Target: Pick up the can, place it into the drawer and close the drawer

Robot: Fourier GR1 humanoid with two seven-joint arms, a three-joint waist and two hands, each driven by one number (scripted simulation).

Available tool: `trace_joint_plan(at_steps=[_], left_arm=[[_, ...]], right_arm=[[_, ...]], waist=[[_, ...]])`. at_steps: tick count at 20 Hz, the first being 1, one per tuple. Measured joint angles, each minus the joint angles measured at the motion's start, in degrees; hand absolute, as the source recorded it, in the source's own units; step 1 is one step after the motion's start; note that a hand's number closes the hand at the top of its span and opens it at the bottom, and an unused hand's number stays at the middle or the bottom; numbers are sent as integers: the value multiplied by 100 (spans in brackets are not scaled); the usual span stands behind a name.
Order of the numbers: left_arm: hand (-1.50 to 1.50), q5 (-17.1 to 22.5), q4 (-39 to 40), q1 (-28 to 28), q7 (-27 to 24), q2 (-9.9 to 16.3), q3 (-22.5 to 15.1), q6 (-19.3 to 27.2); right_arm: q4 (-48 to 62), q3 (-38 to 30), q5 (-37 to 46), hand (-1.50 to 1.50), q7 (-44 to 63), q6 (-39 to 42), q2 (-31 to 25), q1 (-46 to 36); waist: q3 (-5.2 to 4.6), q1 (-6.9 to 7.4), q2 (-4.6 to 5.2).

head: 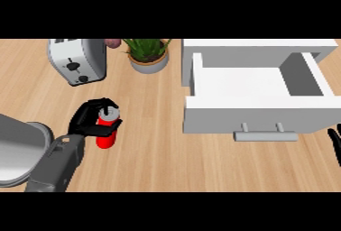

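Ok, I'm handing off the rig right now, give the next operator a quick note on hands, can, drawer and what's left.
Left hand: fingers curled round the red can, at the counter's left side.
Right hand: only fingertips show at the right edge, resting.
Drawer: pulled open, nothing in it, handle toward the robot.
Done: can gripped.
Left: carry the can right to the drawer, set it inside, push the drawer closed.

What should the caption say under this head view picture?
Left hand grips the red can; the white drawer stands open.

Kitchen: wooden counter point(200, 158), toaster point(76, 61), potted plant point(149, 53), open white drawer point(260, 90), steel pot point(20, 151)
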Motion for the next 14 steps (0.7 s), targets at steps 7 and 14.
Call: trace_joint_plan(at_steps=[7,14], left_arm=[[150,539,-901,472,315,-322,452,1195],[150,628,-3149,1098,1551,-792,-85,1610]], right_arm=[[-251,-80,-110,-150,178,-30,-23,96],[-283,-197,-233,-150,167,-15,-16,170]], waist=[[6,71,-30],[7,66,-30]])
